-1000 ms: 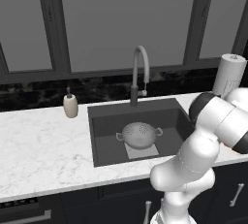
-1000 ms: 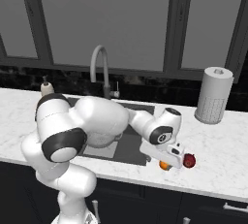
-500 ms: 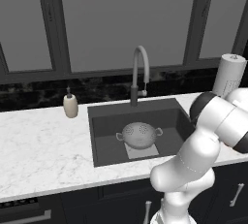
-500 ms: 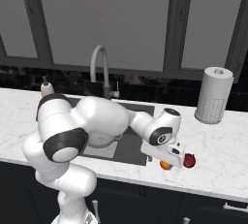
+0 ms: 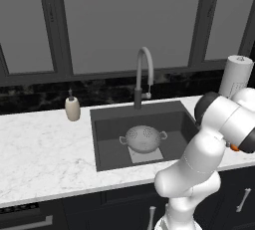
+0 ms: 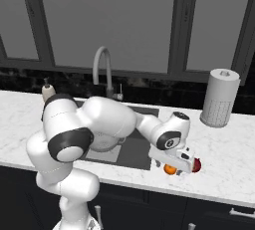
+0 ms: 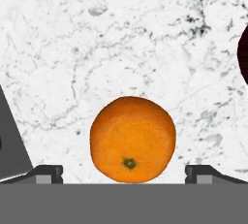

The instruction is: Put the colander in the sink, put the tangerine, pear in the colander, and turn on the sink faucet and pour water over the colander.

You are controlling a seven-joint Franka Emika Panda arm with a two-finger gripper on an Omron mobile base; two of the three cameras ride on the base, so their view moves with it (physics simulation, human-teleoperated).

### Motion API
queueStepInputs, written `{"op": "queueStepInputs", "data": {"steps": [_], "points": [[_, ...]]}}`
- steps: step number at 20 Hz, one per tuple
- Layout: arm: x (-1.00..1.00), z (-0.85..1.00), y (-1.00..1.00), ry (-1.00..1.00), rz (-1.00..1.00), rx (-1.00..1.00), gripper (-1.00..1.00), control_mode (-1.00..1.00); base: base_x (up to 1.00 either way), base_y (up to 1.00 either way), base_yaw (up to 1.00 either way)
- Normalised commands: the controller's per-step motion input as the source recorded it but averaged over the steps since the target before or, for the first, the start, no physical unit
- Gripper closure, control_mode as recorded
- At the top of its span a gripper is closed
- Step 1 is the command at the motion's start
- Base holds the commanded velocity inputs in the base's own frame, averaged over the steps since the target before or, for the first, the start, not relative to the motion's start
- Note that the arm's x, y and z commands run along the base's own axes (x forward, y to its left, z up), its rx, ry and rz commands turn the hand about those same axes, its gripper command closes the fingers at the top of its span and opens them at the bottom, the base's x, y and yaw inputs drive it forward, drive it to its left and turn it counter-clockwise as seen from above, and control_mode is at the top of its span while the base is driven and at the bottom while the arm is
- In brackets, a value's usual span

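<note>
The tangerine lies on the white marble counter, right between my gripper's open fingertips, with a gap on either side. From the right base view the gripper hangs low over the tangerine, just right of the sink. The dark-red pear rests beside it; its edge shows at the right of the hand view. The colander sits upright in the sink on the lighter patch. No water runs from the sink faucet. A sliver of the tangerine peeks past my arm.
A beige soap bottle stands left of the sink at the back. A paper towel roll stands at the back right of the counter. My arm reaches across the sink's front and hides much of the colander in the right base view.
</note>
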Motion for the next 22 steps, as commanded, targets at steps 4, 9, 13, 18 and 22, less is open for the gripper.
{"op": "queueStepInputs", "data": {"steps": [4,9,13,18,22], "points": [[0.00,0.00,-0.01,0.00,0.00,0.00,-1.00,-1.00,0.00,0.00,0.00],[0.00,-0.01,0.00,-0.02,0.00,0.00,-1.00,-1.00,0.00,0.00,0.00],[0.00,-0.10,0.00,-0.04,0.00,0.00,-1.00,-1.00,0.00,0.00,0.00],[0.00,-0.12,0.00,-0.02,0.00,0.00,-1.00,-1.00,0.00,0.00,0.00],[0.10,-0.07,0.00,-0.01,0.00,0.00,-1.00,-1.00,0.00,0.00,0.00]]}}
